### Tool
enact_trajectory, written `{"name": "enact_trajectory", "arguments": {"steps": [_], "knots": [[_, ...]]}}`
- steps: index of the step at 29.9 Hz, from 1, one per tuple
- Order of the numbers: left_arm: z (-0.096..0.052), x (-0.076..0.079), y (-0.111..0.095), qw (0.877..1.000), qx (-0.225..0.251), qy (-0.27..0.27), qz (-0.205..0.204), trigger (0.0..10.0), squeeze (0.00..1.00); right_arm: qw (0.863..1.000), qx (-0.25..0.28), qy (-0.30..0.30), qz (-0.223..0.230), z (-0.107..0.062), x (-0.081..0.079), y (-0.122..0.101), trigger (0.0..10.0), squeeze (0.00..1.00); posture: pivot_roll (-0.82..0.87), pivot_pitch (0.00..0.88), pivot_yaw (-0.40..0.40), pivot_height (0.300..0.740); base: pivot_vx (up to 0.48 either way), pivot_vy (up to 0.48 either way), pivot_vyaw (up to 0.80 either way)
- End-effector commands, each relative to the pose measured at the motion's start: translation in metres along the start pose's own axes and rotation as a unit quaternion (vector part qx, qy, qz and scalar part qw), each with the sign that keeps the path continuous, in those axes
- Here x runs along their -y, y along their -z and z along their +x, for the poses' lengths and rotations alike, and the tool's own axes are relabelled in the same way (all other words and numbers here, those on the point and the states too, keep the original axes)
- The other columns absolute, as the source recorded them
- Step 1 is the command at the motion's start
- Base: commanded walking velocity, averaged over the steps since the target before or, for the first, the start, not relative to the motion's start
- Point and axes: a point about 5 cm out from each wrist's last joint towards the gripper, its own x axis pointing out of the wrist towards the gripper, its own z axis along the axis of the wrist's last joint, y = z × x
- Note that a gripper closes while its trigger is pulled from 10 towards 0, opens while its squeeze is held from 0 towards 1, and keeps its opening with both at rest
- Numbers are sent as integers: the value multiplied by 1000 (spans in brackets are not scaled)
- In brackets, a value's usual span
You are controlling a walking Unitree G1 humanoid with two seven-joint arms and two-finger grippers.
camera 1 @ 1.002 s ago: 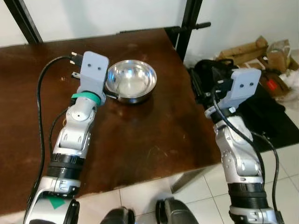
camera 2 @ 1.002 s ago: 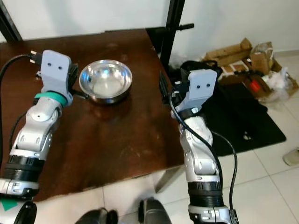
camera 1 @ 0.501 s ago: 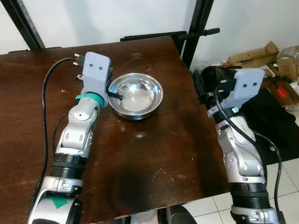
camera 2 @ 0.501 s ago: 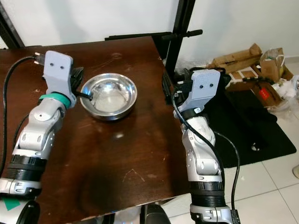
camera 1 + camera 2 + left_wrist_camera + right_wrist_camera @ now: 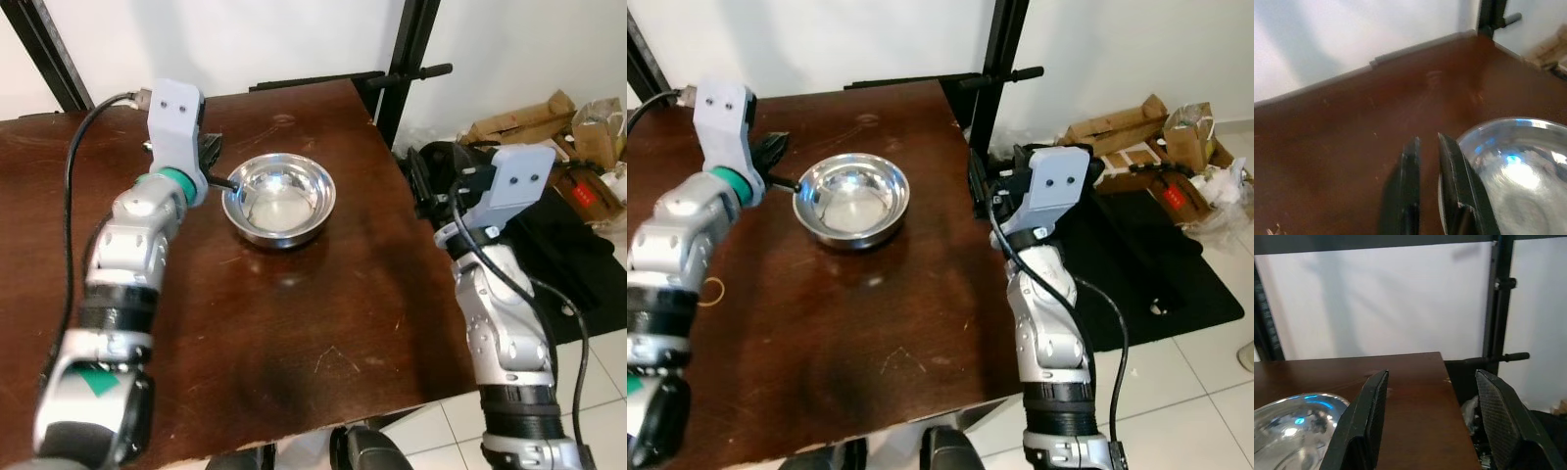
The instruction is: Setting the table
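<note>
Steel rim sits just beside our left gripper (image 5: 1426, 183): fingers nearly closed with a thin gap, one tip touching the bowl (image 5: 279, 198) edge; we can't tell if the rim is pinched. Right gripper (image 5: 1432, 416) is wide open, empty, off the table (image 5: 294, 323) edge. Bowl stands upright mid-table, far side. We judge it light, rigid, slick; a rim pinch is the only hold and may slip or tilt.

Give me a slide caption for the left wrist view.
Left hand, fingers nearly together, beside the rim of a steel bowl on a brown table.
</note>
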Motion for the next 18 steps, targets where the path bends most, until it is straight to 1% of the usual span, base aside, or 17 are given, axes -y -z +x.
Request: {"name": "enact_trajectory", "arguments": {"steps": [1, 2, 3, 4, 5, 6, 7, 8, 9, 10, 13, 14, 15, 18], "knots": [[3, -6, 7, 999, -37, 6, -6, 10000, 1000, 1000, -4, -6, 9, 1, -3, 1, 10000, 0, -11, 8, 85, 740, 0, 0, 0], [3, -6, 7, 999, -37, 6, -6, 10000, 1000, 1000, -4, -6, 9, 1, -3, 1, 10000, 0, -11, 8, 85, 740, 0, 0, 0], [5, -7, 7, 998, -52, 18, -13, 10000, 1000, 1000, -4, -10, 11, 3, -4, 0, 10000, 0, -4, 26, 83, 740, 0, 0, 0], [6, -7, 8, 998, -61, 26, -18, 10000, 1000, 1000, -4, -12, 13, 4, -5, 0, 10000, 0, -4, 26, 83, 740, 0, 0, 0], [7, -6, 9, 995, -77, 45, -41, 10000, 1000, 1000, -3, -23, 14, 7, -7, -2, 10000, 0, -1, 49, 85, 740, 0, 0, 0], [8, -6, 9, 993, -88, 59, -58, 10000, 1000, 999, -2, -31, 14, 10, -9, -3, 10000, 0, -1, 49, 85, 740, 0, 0, 0], [8, -6, 9, 993, -88, 59, -58, 10000, 1000, 999, -2, -31, 14, 10, -9, -3, 10000, 0, -1, 49, 85, 740, 0, 0, 0], [9, -5, 9, 991, -94, 67, -69, 10000, 1000, 999, -1, -36, 14, 11, -10, -4, 10000, 0, -1, 49, 85, 740, 0, 0, 0], [10, -7, 8, 988, -106, 75, -82, 10000, 0, 998, 8, -55, 14, 16, -15, -9, 10000, 0, 0, 87, 101, 740, 0, 0, 0], [10, -7, 8, 988, -106, 75, -82, 10000, 0, 998, 8, -55, 14, 16, -15, -9, 10000, 0, 0, 87, 101, 740, 0, 0, 0], [12, -11, 6, 984, -128, 87, -92, 10000, 0, 996, 25, -84, 15, 23, -25, -20, 10000, 0, 4, 99, 108, 740, 0, 0, 0], [12, -11, 6, 984, -128, 87, -92, 10000, 0, 996, 25, -84, 15, 23, -25, -20, 10000, 0, 4, 99, 108, 740, 0, 0, 0], [12, -12, 10, 982, -147, 89, -78, 10000, 0, 995, 32, -89, 18, 25, -28, -23, 10000, 0, 6, 104, 110, 740, 0, 0, 0], [13, -11, 13, 981, -157, 88, -74, 10000, 0, 995, 34, -90, 20, 25, -29, -24, 10000, 0, 8, 108, 114, 740, 0, 0, 0]]}}
